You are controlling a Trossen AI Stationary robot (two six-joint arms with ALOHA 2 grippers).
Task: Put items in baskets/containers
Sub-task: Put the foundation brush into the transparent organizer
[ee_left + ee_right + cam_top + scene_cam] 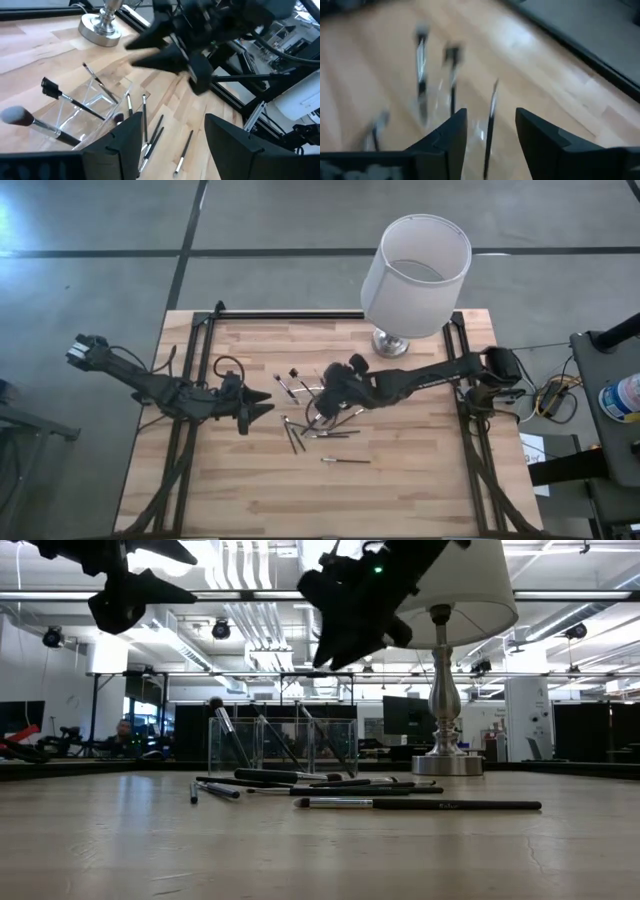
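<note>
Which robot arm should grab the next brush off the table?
Probably the right. Its open gripper hangs above the clear holder, close to the loose brushes. The left gripper, also open, waits farther off.

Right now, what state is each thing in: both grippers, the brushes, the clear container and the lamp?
Left gripper: open, empty, raised above the table.
Right gripper: open, empty, above the container.
Container: upright, holding a few brushes.
Loose brushes: lying flat on the table.
Lamp: upright.

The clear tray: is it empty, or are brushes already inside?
Not empty. The clear tray holds several brushes leaning upright; others lie on the table.
</note>
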